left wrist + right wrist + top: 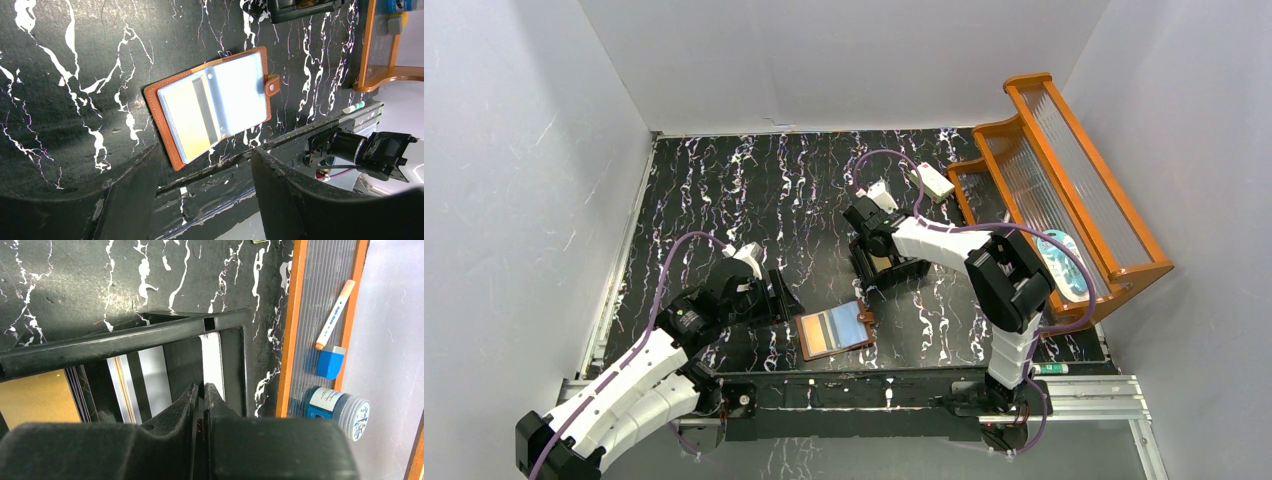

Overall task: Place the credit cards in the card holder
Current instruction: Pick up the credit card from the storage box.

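Looks barely begun: orange card (187, 117) in card holder (156, 115), other cards (150, 372) in box (125, 337) by narrow-pinched right claw (202, 390); left claw (202, 152) wide

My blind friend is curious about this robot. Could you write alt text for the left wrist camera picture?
A brown leather card holder lies open on a black, white-veined table, with an orange card tucked into one of its clear pages. The two dark fingers of the left gripper fill the foreground, spread apart.
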`<state>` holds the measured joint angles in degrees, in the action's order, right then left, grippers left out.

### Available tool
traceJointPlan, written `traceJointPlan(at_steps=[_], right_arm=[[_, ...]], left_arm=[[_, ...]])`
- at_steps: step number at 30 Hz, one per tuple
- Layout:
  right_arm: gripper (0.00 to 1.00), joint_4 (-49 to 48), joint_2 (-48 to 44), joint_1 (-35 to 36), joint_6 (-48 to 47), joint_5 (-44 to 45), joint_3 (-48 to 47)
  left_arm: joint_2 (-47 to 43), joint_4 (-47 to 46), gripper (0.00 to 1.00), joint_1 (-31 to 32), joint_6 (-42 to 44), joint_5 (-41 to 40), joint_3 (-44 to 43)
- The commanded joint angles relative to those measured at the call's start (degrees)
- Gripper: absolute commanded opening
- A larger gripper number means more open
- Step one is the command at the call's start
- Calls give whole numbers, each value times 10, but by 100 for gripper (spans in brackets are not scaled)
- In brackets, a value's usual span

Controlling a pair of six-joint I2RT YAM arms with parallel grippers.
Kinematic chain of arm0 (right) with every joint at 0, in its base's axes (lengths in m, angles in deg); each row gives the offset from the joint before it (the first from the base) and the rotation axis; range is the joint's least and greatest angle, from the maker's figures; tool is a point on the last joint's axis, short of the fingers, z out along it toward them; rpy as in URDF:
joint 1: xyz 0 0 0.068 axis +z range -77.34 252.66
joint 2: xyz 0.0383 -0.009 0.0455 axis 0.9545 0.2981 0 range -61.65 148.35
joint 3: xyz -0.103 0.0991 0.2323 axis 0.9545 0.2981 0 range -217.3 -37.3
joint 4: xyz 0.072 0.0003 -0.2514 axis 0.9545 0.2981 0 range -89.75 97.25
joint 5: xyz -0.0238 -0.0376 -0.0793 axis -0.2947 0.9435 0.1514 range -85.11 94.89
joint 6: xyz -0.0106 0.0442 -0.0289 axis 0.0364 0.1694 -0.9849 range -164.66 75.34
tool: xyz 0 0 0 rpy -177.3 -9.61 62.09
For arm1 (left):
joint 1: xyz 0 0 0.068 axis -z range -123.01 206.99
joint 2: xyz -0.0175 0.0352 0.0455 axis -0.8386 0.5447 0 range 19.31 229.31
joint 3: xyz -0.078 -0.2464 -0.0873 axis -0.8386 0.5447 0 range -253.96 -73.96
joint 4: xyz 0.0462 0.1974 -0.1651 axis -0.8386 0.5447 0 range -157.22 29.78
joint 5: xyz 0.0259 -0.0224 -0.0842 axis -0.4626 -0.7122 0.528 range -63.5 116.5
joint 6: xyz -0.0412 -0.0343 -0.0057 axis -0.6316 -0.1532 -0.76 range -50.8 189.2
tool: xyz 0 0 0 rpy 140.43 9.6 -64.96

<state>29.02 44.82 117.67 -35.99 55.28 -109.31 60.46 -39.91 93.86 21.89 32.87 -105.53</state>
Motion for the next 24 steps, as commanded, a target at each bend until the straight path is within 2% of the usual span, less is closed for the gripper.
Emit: traceJointPlan(at_steps=[1,12,24], right_arm=[[14,11,-36,-1,1,8,-33],[1,36,-64,-1,16,-35,-53],[0,33,-186,-1,72,-201,-34]], left_arm=[[-5,7,64,-1,5,0,-8],[-6,7,64,-1,0,3,-8],[-3,-7,62,-1,-49,39,-20]])
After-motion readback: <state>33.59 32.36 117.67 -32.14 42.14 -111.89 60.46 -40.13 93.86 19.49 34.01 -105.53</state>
